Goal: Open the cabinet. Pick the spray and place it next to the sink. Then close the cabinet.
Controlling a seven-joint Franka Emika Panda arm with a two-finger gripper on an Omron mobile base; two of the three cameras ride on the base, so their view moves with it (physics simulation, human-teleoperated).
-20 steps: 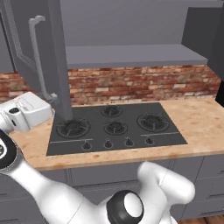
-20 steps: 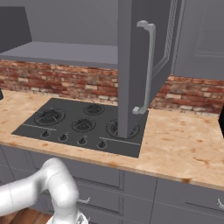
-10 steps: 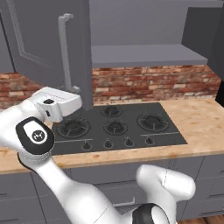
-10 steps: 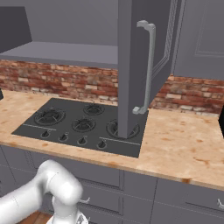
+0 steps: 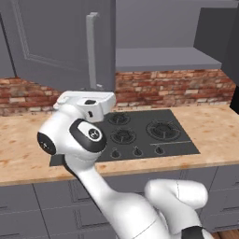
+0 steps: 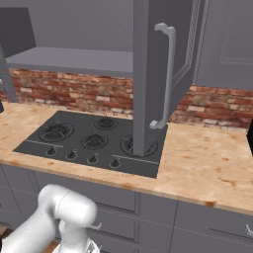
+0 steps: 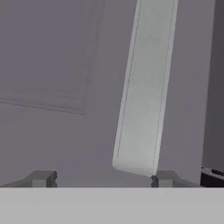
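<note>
You've got the arm [image 5: 79, 140] up in front of the cabinet [image 5: 51, 42] now, its white hand raised just under the lower end of the door's silver handle [image 5: 92, 49] in the left base view. The cabinet door [image 6: 153, 74] stands swung out over the stove [image 6: 94, 141], edge-on in the right base view, with the handle [image 6: 165, 79] running down its face. From the hand camera you're looking straight at the grey panelled door with the handle [image 7: 144, 87] close ahead, tilted a little in that view. The gripper [image 7: 103, 179] has its two dark fingertips [image 7: 41, 178] spread wide apart at the bottom of the view, and the handle's lower end sits above the gap, nearer the right-hand tip. The tips touch nothing that you can see, so the gripper looks open and empty, though you cannot tell whether the fingers reach as far as the bar. Behind the door, a brick wall [image 5: 172, 86] runs along the back of the wooden counter [image 6: 207, 168]. You can't pick out the spray bottle from here, so its place is unknown.
</note>
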